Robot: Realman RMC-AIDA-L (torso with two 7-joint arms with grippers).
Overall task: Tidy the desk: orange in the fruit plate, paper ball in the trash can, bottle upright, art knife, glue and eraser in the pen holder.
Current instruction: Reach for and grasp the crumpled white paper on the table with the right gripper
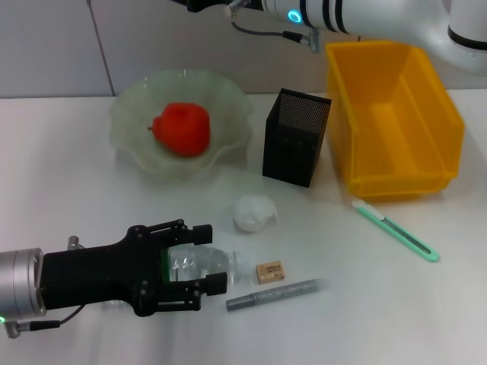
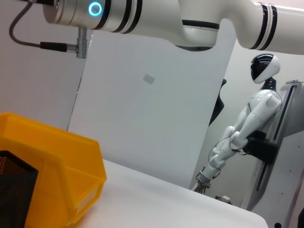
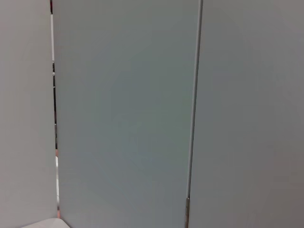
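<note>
The bottle lies on its side at the front left of the table. My left gripper has one finger on each side of it and looks shut on it. The orange sits in the fruit plate. The paper ball lies in front of the pen holder. The eraser and the grey glue stick lie right of the bottle. The green-and-white art knife lies in front of the trash can. My right arm reaches across the back, its gripper out of view.
The left wrist view shows the trash can, a corner of the pen holder and my right arm overhead. A wall stands behind the table. The right wrist view shows only a grey wall panel.
</note>
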